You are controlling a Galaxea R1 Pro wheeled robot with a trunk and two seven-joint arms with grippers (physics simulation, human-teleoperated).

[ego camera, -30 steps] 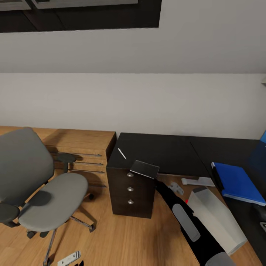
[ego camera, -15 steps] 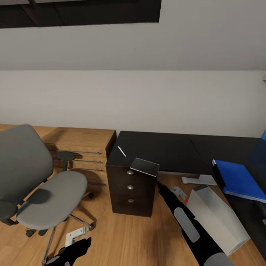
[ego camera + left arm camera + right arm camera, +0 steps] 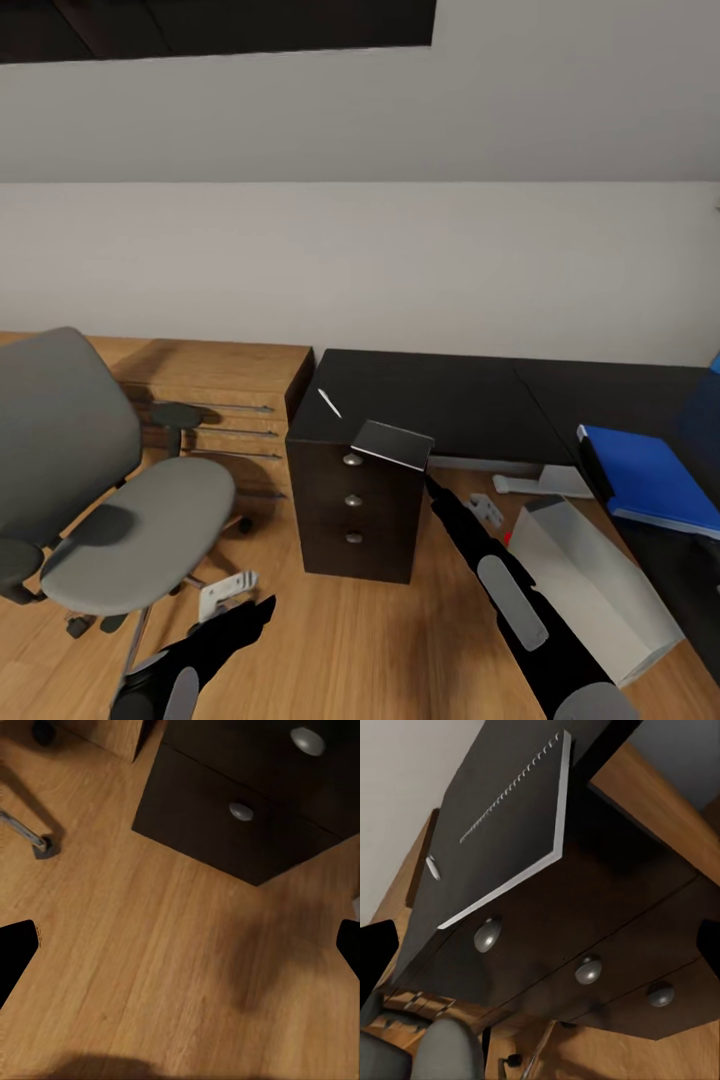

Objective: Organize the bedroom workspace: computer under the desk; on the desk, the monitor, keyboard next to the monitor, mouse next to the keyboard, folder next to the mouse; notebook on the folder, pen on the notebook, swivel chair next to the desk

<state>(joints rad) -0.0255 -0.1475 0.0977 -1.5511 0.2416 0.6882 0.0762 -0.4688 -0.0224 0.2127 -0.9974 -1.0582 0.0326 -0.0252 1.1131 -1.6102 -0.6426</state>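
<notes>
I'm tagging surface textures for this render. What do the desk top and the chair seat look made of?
The desk top looks like a smooth black laminate or lacquer, with a faint sheen. The swivel chair seat looks like matte grey upholstery, softly rounded with no shine, though no weave shows.

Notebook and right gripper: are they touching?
Apart. In the right wrist view the notebook lies on the desk corner, well clear of both open fingers of the right gripper.
</notes>
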